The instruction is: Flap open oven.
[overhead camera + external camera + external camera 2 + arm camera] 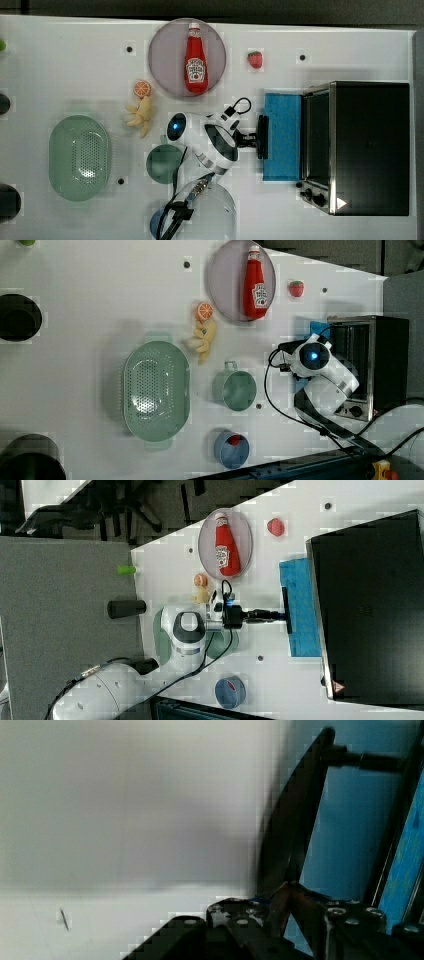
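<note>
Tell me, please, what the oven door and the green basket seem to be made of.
The oven door: probably blue-tinted glass, smooth, with a dark bar handle, maybe plastic or metal. The green basket: likely matte plastic, judging by its even pale colour and many small holes.

One oven (370,147), one ketchup bottle (195,58), one colander (80,157), perhaps two cups (235,390).

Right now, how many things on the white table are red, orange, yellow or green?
Red: 3, the ketchup bottle, strawberry and a small thing in the blue cup
Orange: 1, the orange half
Yellow: 1, the banana bunch
Green: 3, the colander, cup and a small thing at the table's edge
Total: 8
</note>
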You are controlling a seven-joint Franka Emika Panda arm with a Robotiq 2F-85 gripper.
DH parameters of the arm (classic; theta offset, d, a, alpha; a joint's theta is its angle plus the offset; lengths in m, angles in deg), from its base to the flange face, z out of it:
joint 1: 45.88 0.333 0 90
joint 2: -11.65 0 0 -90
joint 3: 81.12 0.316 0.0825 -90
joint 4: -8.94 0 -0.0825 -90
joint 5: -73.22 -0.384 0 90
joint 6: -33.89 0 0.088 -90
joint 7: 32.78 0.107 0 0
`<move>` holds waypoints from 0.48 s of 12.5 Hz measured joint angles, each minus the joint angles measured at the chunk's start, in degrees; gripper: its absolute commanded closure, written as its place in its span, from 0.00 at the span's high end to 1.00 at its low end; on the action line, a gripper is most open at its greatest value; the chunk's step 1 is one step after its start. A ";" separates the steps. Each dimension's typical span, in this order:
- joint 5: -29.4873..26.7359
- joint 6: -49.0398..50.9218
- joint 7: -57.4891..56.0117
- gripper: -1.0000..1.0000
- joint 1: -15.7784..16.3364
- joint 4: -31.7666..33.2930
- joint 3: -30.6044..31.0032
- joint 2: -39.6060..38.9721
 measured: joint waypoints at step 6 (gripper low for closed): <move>-16.76 -1.68 2.08 0.17 -0.66 -0.90 0.14 6.78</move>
